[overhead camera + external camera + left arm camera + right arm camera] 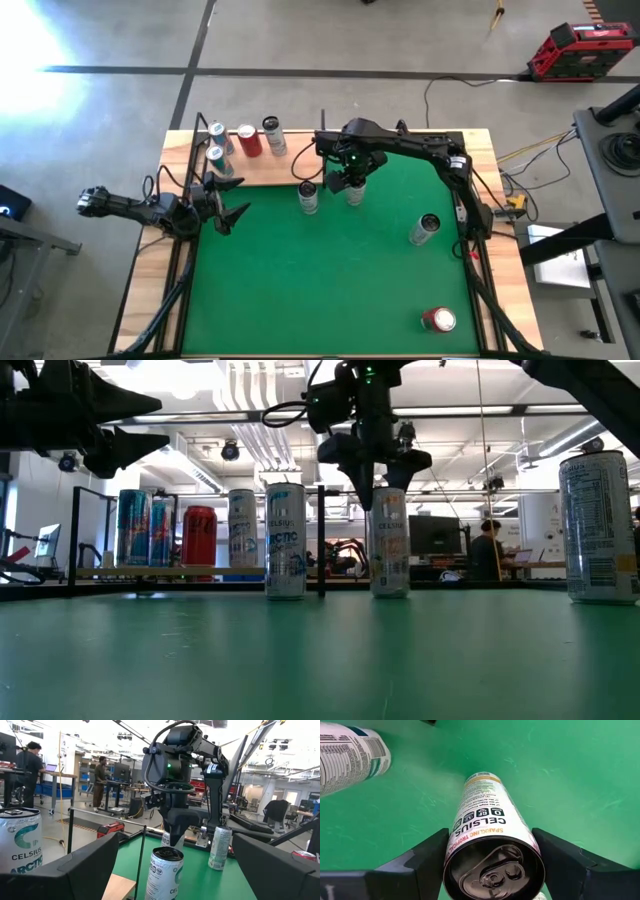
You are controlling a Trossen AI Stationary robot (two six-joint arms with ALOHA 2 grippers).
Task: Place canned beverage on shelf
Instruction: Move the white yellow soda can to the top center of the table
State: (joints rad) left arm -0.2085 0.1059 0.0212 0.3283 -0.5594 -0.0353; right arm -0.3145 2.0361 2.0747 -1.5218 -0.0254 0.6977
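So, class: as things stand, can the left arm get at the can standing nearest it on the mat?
Probably yes: the left gripper is open, and green mat lies bare between it and that can; the right gripper works beside it.

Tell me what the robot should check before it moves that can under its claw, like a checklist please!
1. Right gripper is over the can, a finger on each side: ok.
2. Fingers actually squeezing the can: cannot tell.
3. Can standing upright on the green mat: ok.
4. Neighbouring can stands close beside it, so lifting straight up looks safest: ok, with care.
5. Room on the shelf past the four cans there: ok, its right part looks bare.
6. Left gripper open and waiting near the shelf's left end, out of the path: ok.
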